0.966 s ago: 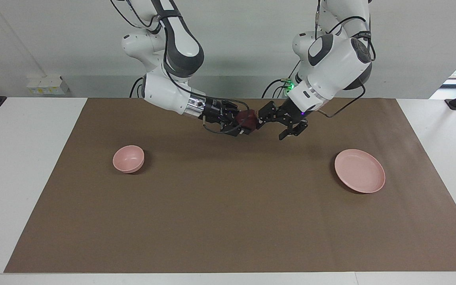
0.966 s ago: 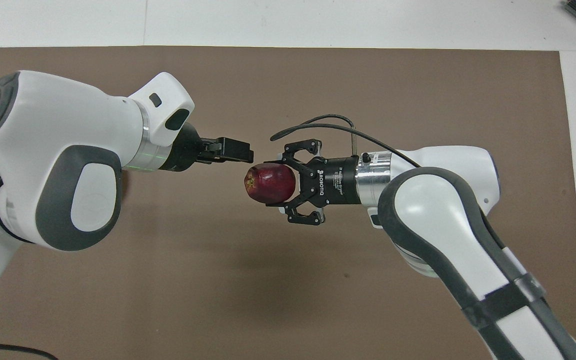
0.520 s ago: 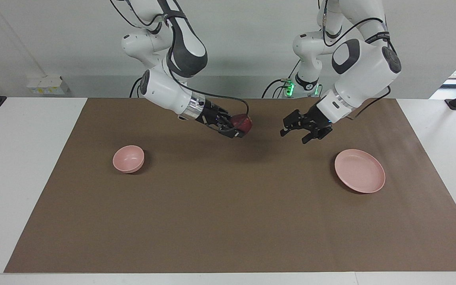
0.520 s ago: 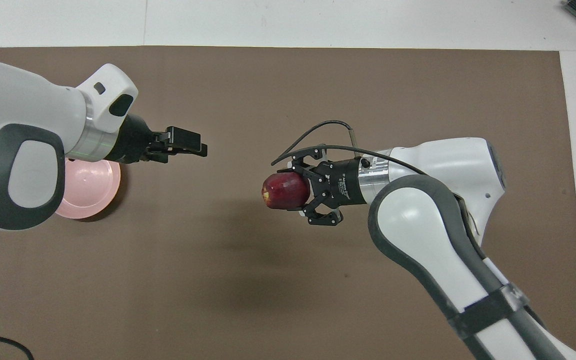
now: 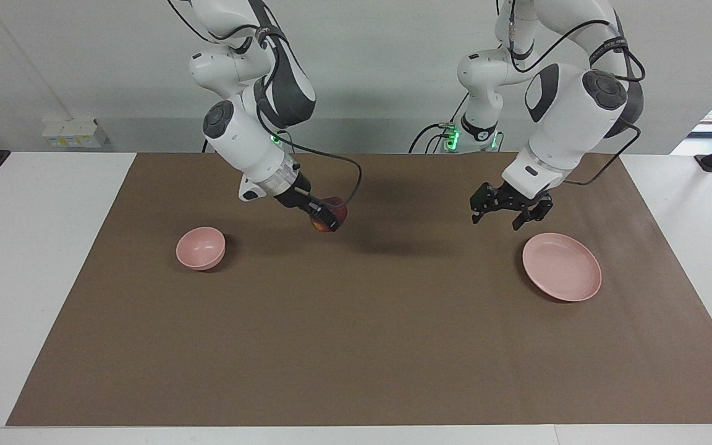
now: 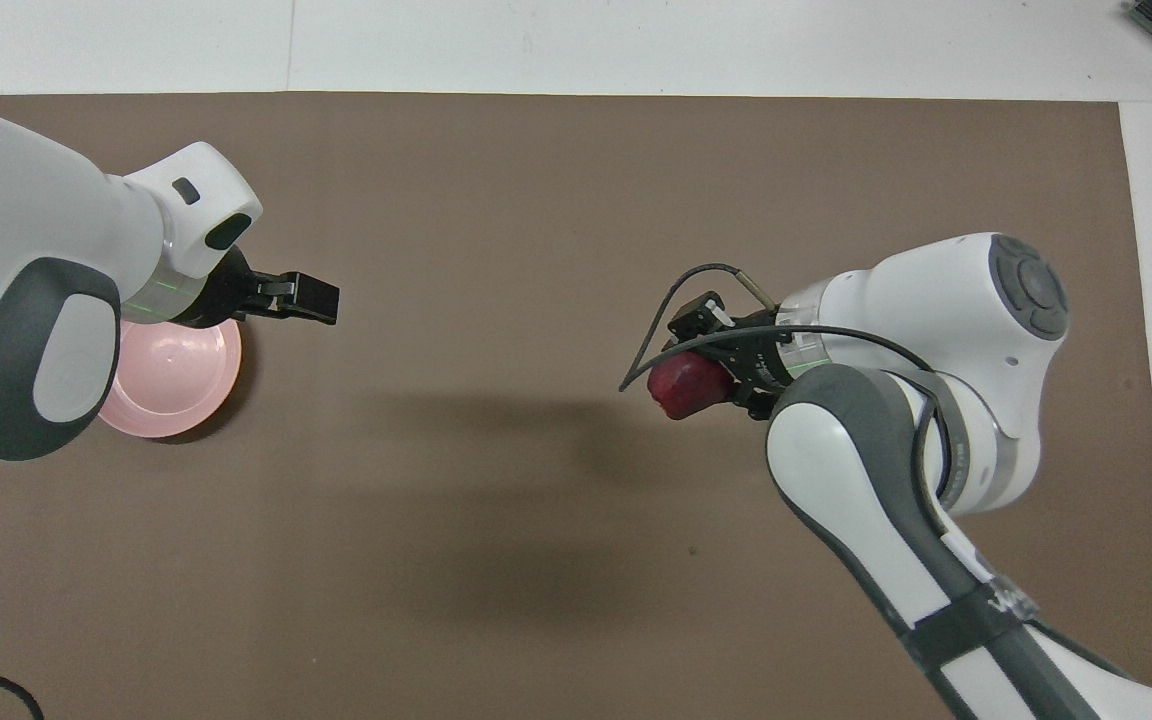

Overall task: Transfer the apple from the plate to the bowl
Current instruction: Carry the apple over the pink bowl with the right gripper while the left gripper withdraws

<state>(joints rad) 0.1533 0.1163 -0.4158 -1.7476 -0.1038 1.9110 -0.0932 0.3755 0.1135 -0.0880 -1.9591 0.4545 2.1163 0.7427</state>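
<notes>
Right pincer (image 5: 329,220): it is closed tight on the apple (image 5: 331,217) and holds it up in the air over the brown mat (image 5: 356,346), between the two dishes.
Apple: it is dark red with a yellow spot. It is off the plate and not in the bowl yet. It touches nothing but the pincer.
Left pincer (image 5: 504,217): it is open and holds nothing. It hangs in the air just beside the plate (image 5: 562,267), on the side toward the middle of the mat. This arm is still moving away from the middle.
Plate: it is wide, flat and pink, with nothing on it. It sits toward the left arm's end of the bench.
Bowl (image 5: 201,248): it is small, deep and pink, with nothing in it. It sits toward the right arm's end, well apart from the plate.
Done: the apple is lifted off the plate and the right arm has it.
Left to do: I think the apple has to go over the bowl, come down, and be let go.
Bench (image 5: 22,278): it is white, and the big brown mat covers most of it. Both dishes stand on the mat.
Room: there is a plain pale wall (image 5: 381,74) where the robots stand.
</notes>
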